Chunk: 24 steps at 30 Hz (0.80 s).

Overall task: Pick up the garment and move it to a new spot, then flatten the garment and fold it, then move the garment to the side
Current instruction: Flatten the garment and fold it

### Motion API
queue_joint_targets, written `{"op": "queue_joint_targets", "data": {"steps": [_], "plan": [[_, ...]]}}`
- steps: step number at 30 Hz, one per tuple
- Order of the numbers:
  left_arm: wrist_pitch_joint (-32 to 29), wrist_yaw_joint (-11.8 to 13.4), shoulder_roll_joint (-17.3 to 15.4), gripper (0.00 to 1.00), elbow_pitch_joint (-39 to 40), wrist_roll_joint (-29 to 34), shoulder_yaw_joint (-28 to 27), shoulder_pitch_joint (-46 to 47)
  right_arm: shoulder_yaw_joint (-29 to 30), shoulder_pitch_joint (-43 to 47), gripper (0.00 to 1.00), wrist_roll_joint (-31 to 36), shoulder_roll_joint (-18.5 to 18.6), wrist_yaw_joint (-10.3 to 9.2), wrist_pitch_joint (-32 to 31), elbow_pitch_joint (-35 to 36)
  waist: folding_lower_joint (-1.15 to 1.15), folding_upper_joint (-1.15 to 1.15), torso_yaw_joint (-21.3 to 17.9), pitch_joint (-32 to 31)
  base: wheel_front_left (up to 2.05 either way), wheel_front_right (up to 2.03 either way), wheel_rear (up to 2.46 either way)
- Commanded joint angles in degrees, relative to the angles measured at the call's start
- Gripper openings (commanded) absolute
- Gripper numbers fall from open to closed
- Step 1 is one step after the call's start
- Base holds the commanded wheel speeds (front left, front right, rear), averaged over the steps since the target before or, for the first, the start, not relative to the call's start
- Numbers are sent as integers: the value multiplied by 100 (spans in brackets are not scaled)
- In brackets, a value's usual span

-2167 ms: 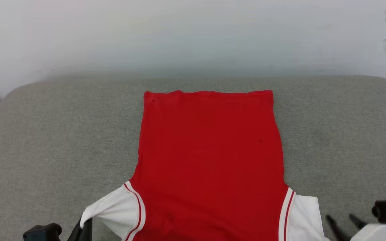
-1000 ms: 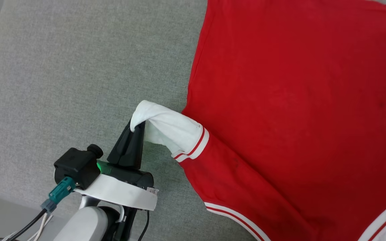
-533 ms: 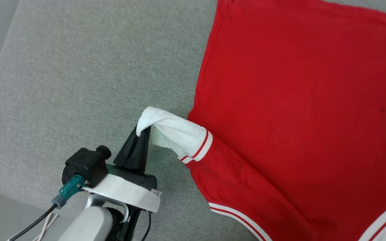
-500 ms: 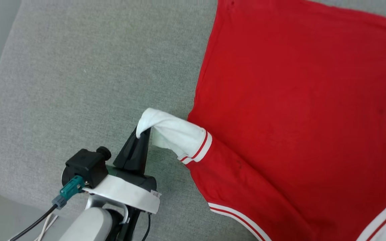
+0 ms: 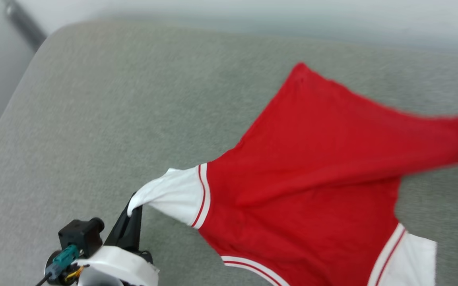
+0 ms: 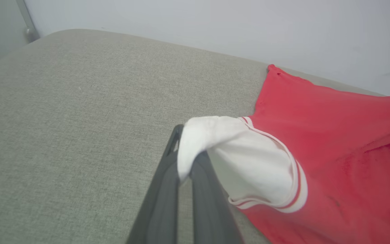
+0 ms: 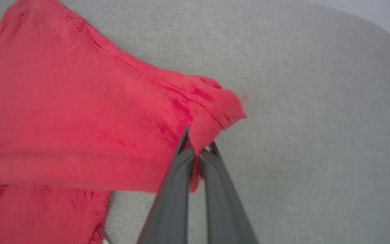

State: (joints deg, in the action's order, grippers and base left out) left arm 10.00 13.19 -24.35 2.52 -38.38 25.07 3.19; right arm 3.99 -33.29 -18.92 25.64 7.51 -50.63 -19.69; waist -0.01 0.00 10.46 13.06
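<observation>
The garment (image 5: 312, 167) is a red jersey T-shirt with white sleeves and red-striped trim, lying back side up on the grey cushion, its red body stretched and partly lifted. My left gripper (image 5: 132, 209) at the lower left is shut on the tip of the white left sleeve (image 6: 215, 142), with the cloth pinched between its dark fingers (image 6: 168, 189). My right gripper (image 7: 197, 149) is shut on the red hem corner (image 7: 215, 112), held up at the right edge of the head view. The other white sleeve (image 5: 412, 258) rests on the cushion at the lower right.
The grey cushion (image 5: 113, 119) has free room to the left and behind the garment. A pale wall (image 6: 215, 27) rises behind the cushion's rounded far edge. A dark bar (image 5: 22, 24) stands at the far left corner.
My right gripper has shut on the hem corner and lifted it, pulling the red body taut. The left gripper keeps its hold on the sleeve. The head camera has tilted up.
</observation>
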Motion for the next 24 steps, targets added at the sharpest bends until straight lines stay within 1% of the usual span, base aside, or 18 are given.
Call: {"op": "queue_joint_targets", "data": {"steps": [1, 3, 7, 10, 14, 15, 16, 17, 18, 20, 22, 24], "plan": [[9, 63, -39, 0, -16, -29, -52, -150, 120, 462, 0, -92, -119, -4, -43, 193, 1, 0, -533, -552, 0, 0, 0], [-23, 147, -74, 0, 21, -67, -85, -293, 330, 1169, 0, -81, -210, -4, -138, 574, 1, 0, -683, -700, 0, 0, 0], [-60, 281, -150, 0, 54, -161, -179, -564, 643, 2610, 0, -113, -607, -4, -371, 1221, 1, 0, -954, -958, 0, 0, 0], [-99, 353, -202, 0, 69, -219, -245, -733, 741, 3600, 0, -79, -955, -4, -608, 1629, 1, 0, -1133, -1093, 0, 0, 0], [-136, 400, -250, 0, 86, -289, -278, -889, 797, 4441, 0, -70, -1414, -4, -905, 2065, 1, 0, -1334, -1163, 0, 0, 0], [-155, 412, -259, 0, 86, -304, -282, -903, 826, 4564, 9, -101, -1546, -4, -936, 2153, 1, 0, -1377, -1176, 0, 0, 0], [-157, 408, -266, 0, 97, -318, -282, -918, 806, 4653, 52, -99, -1597, -3, -953, 2247, 1, 0, -1410, -1181, 0, 0, 0], [-165, 415, -273, 0, 105, -313, -278, -929, 789, 4707, 100, -156, -1655, -4, -942, 2321, 1, 0, -1435, -1177, 0, 0, 0], [-186, 416, -278, 0, 111, -308, -271, -922, 767, 4741, 100, -188, -1669, -3, -893, 2388, 1, 0, -1449, -1176, 0, 0, 0], [-214, 420, -288, 0, 120, -312, -262, -896, 792, 4662, 100, -115, -1595, -3, -552, 2532, 1, 0, -1467, -1162, 0, 0, 0], [-217, 412, -300, 0, 144, -303, -253, -843, 820, 4489, 100, -55, -1581, -3, 9, 2597, 1, 0, -1471, -1130, 0, 0, 0], [-233, 380, -315, 0, 162, -287, -243, -780, 843, 4368, 100, -18, -1614, -3, 543, 2514, 1, 0, -1451, -1080, 0, 0, 0]]}}
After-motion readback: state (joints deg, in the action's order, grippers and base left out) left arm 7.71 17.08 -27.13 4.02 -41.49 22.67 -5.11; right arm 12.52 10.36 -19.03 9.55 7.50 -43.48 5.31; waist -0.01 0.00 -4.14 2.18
